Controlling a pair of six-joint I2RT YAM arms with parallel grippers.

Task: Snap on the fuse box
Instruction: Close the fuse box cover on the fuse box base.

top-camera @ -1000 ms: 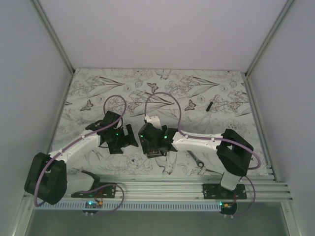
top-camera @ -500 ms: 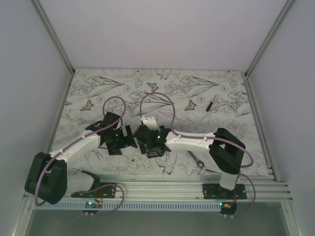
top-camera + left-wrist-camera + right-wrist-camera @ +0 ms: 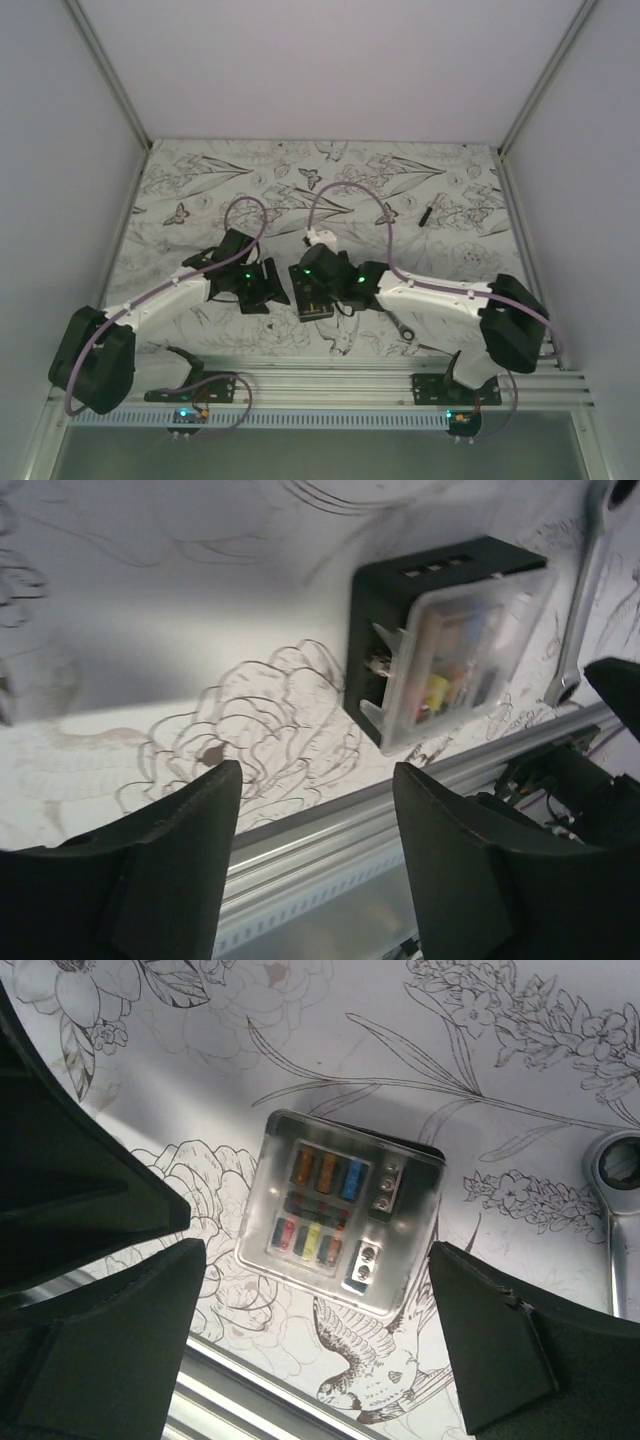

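Fuse box (image 3: 340, 1210) sits on the desk (image 3: 200, 1080) near the front rail (image 3: 250, 1390), clear lid (image 3: 410, 1190) looks unseated; my right hand (image 3: 315, 1252) just swung over it, fingers wide apart, left hand (image 3: 315, 775) narrowing but still apart and empty, so press next.

A white table cover (image 3: 250, 180) printed with line drawings of flowers, butterflies and birds fills the workspace. A silver wrench (image 3: 405, 328) lies on it at about 5 o'clock, only partly showing, its ring end (image 3: 625, 1170) flat on the print. A small thin black stick (image 3: 427, 213) lies at about 2 o'clock, well apart from the wrench. A ribbed aluminium rail (image 3: 330, 385) runs along the 6 o'clock edge.
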